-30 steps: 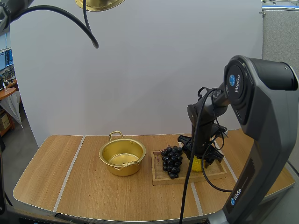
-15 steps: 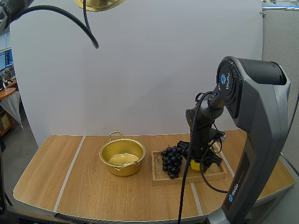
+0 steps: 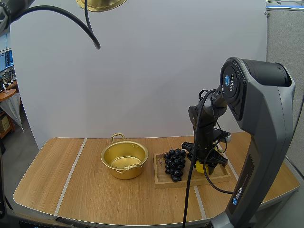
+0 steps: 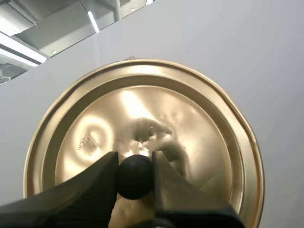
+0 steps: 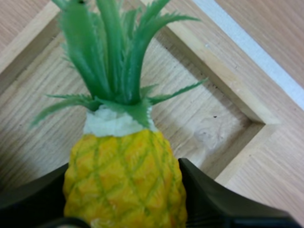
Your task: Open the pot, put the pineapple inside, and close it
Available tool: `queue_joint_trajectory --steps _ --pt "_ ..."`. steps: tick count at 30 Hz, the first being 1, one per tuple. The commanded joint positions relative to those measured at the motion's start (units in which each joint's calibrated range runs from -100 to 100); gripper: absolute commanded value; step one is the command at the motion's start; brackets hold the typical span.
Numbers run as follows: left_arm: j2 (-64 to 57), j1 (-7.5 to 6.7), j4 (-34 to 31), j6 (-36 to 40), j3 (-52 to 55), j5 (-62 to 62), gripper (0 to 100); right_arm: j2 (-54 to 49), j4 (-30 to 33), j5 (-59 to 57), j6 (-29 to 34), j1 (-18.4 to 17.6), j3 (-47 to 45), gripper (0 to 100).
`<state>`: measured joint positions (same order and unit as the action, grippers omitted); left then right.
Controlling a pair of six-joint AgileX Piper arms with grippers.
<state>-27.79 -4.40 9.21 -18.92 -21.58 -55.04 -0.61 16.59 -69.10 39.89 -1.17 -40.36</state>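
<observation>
The gold pot (image 3: 124, 159) stands uncovered at the table's middle. Its lid (image 3: 101, 4) hangs high above the table; in the left wrist view my left gripper (image 4: 135, 164) is shut on the lid's black knob (image 4: 135, 178), with the gold lid (image 4: 190, 123) behind it. A small yellow pineapple (image 3: 199, 166) with green leaves (image 5: 111, 57) lies on the wooden tray (image 3: 190, 182). My right gripper (image 3: 203, 164) reaches down over it. Its black fingers (image 5: 213, 199) press both sides of the pineapple's body (image 5: 126, 183), low over the tray floor (image 5: 199, 118).
A bunch of dark grapes (image 3: 175, 164) lies on the tray's left half, close beside the pineapple and between it and the pot. The tray's raised rim (image 5: 223, 80) runs just past the pineapple. White stripes (image 3: 71, 173) cross the wooden tabletop.
My right arm's upper part has swung a little left and its gripper has settled around the pineapple. The lid, the pot and the grapes have not moved.
</observation>
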Motion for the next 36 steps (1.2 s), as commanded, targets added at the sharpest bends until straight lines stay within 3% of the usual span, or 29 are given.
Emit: queue_joint_trajectory --steps 1,6,12,16,20,29,33,36 --pt "-0.63 -0.09 -0.28 0.56 -0.58 1.97 0 -1.03 -1.94 -1.57 -0.21 0.32 0.32 0" --pt "-0.63 -0.09 -0.28 0.56 -0.58 1.97 0 -5.15 -6.60 -1.57 -9.50 -0.01 2.86 0" --pt "-0.63 -0.09 -0.28 0.56 -0.58 1.97 0 -13.00 -17.37 -1.57 -34.37 -3.85 10.40 0" --pt "-0.63 -0.09 -0.28 0.56 -0.58 1.97 0 -18.60 -19.10 -2.43 -46.75 -8.28 12.13 0" --pt "-0.63 -0.09 -0.28 0.56 -0.58 1.97 0 -25.11 -19.14 -4.04 -48.00 -10.01 12.13 0" --pt "-0.63 -0.09 -0.28 0.56 -0.58 1.97 0 -36.66 -23.04 -0.78 -48.38 -10.00 12.13 0" --pt "-0.63 -0.09 -0.28 0.56 -0.58 1.97 0 -37.29 -30.15 0.89 -59.93 -11.00 12.13 0" --pt "-0.63 -0.09 -0.28 0.56 -0.58 1.97 0 -35.25 -30.40 0.88 -60.97 -12.46 12.13 0"
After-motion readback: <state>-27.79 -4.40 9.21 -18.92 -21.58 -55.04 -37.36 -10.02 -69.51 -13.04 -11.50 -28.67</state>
